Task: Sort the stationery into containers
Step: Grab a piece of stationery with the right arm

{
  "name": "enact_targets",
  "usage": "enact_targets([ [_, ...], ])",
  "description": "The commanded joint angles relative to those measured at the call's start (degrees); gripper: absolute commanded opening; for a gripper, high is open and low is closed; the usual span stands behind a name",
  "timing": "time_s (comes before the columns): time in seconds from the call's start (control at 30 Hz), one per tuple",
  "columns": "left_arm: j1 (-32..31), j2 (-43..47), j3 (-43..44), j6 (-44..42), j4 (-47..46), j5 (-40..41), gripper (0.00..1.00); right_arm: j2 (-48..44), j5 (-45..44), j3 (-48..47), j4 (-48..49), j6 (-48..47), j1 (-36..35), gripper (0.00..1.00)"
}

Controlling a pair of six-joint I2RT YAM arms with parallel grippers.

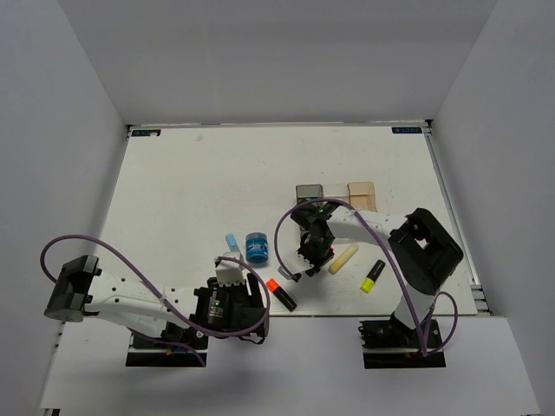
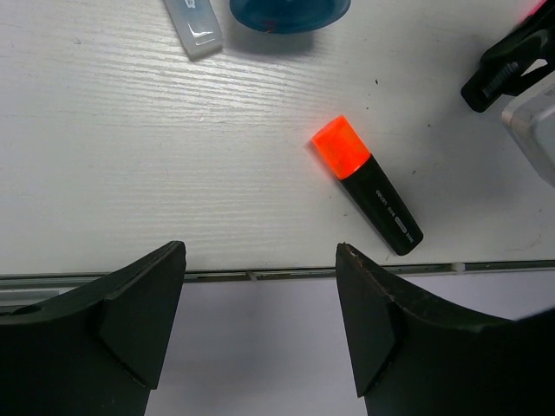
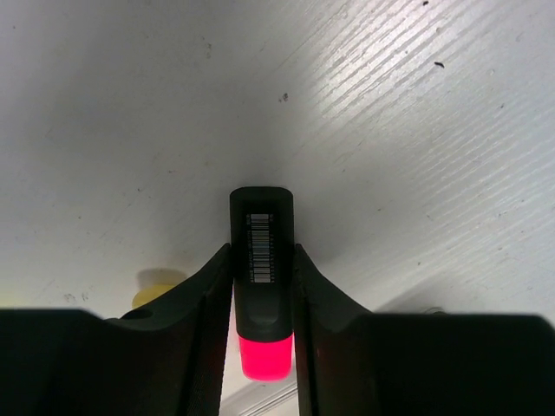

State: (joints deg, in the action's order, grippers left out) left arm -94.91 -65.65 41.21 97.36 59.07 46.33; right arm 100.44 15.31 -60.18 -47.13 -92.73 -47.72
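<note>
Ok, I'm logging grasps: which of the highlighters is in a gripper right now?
The pink-capped highlighter, clamped in the right gripper. The orange-capped highlighter and yellow-capped highlighter lie loose on the table.

I count three highlighters. An orange-capped highlighter [image 1: 280, 294] lies at the lower centre of the overhead view, a yellow-capped highlighter [image 1: 373, 276] lies to the lower right, and a pink-capped highlighter [image 3: 260, 260] fills the middle of my right wrist view. There are two sticks: a light blue stick [image 1: 231, 242] left of centre and a pale yellow stick [image 1: 343, 258] right of centre. There is one blue jar [image 1: 256, 248]. I make out two bins just above centre, a dark grey bin [image 1: 309, 192] and a tan bin [image 1: 362, 192]. I cannot tell whether a clear one stands between them.
</note>
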Motion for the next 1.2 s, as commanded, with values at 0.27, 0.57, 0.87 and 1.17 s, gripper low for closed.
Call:
enact_targets([
  [0.27, -1.06, 2.28, 2.47, 0.29, 1.05, 2.89, 0.80, -2.26, 5.68, 6.40, 0.29, 13.79, 0.09, 0.00],
  [0.57, -0.98, 1.49, 3.96, -1.21, 0.87, 3.60, 0.80, -10.88, 7.72, 5.87, 0.63, 27.75, 0.00, 0.00],
  [0.87, -1.06, 1.22, 5.02, -2.61, 0.43, 3.68, 0.80, -15.54, -0.26, 2.71, 8.71, 41.83, 1.23, 0.00],
  [1.17, -1.06, 0.34, 5.90, -2.79, 0.26, 4.21, 0.79, -19.32, -10.47, -4.06, 19.18, 58.71, 4.65, 0.00],
])
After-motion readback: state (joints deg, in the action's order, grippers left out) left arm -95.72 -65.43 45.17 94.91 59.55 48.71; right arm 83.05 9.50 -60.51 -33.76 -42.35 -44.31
